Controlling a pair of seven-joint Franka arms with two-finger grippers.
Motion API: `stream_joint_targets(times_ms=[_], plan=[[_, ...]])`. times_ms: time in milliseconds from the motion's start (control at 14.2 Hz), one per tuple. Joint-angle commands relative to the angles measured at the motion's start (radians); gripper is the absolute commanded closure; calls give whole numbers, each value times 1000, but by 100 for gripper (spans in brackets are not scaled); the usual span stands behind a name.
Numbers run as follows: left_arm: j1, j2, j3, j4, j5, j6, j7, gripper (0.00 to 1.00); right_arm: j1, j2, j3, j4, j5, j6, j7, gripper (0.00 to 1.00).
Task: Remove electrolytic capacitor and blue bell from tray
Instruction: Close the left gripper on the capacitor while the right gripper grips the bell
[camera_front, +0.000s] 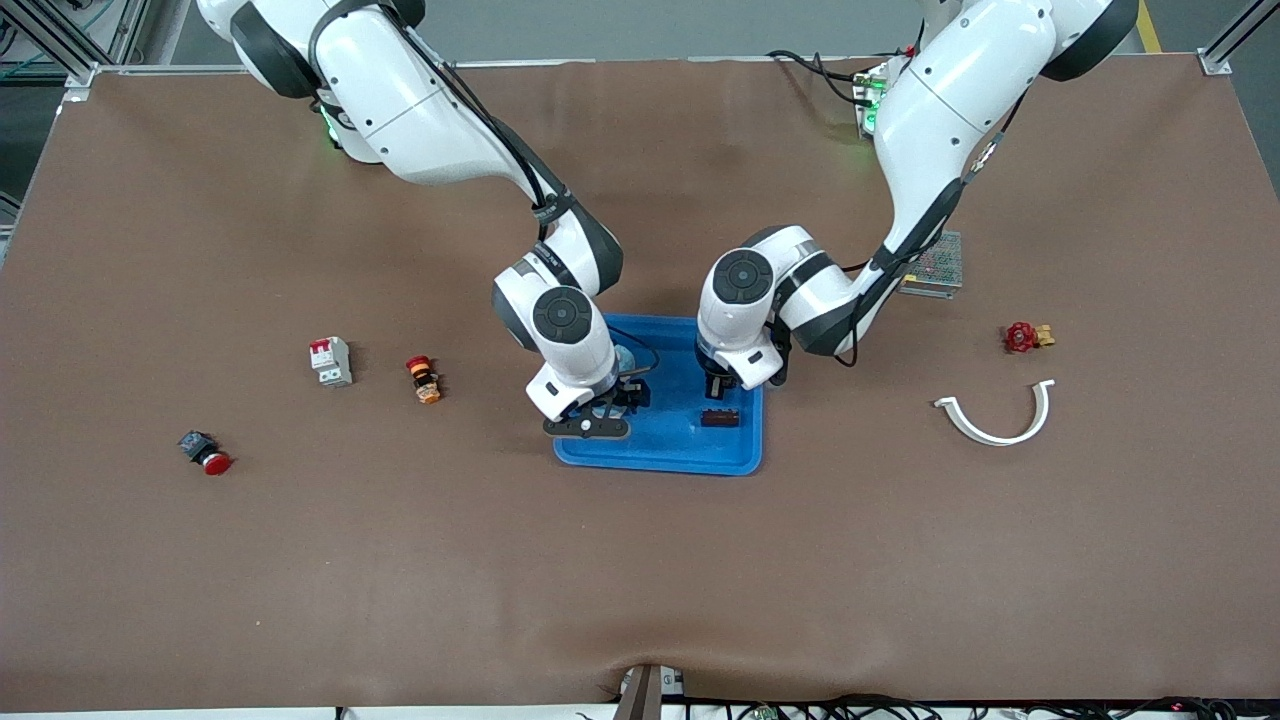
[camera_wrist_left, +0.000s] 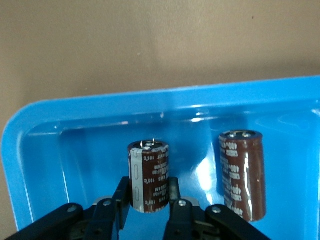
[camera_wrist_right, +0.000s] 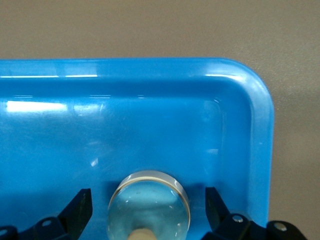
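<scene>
Tray (camera_front: 660, 455) is seen in the front view mid-surface, with both arms reaching down into it. The left gripper (camera_front: 722, 392) is lowered inside the tray at the left arm's end. A second brown capacitor (camera_front: 720, 418) lies flat in the tray, nearer the camera than that gripper. The right gripper (camera_front: 598, 415) is down in the tray at the right arm's end, with the bell (camera_front: 624, 357) partly hidden by its wrist. Scattered on the brown surface (camera_front: 640, 580) toward the right arm's end are a breaker (camera_front: 331, 361), an orange-and-red button (camera_front: 423, 379) and a red-capped button (camera_front: 206, 453); toward the left arm's end, a mesh box (camera_front: 936, 265), a red valve (camera_front: 1026, 337) and a white curved clip (camera_front: 997, 416).

Left wrist view: the fingers (camera_wrist_left: 122, 197) are clamped on a capacitor (camera_wrist_left: 149, 176) lying flat on the tray floor. The second capacitor (camera_wrist_left: 242, 172) is noted beside it, apart.

Right wrist view: the fingers (camera_wrist_right: 80, 210) are spread wide, one on each side of the bell (camera_wrist_right: 149, 204), not touching it. The bell sits near a rounded tray corner (camera_wrist_right: 255, 95).
</scene>
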Motion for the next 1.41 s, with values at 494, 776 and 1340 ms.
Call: stream_joint_targets(times_ms=[494,776,1340], plan=[[8,-29,-11,186,-110,-341,229,100,10,13,-7,21,-24,-16,20,61],[14,-84,-13,229,-178,-536,529,100,0,-6,-7,35,-17,-55,14,61],[93,-234,-13,107,-233,-647,1244,100,-126,-59,16,231,22,-425,-171,61]])
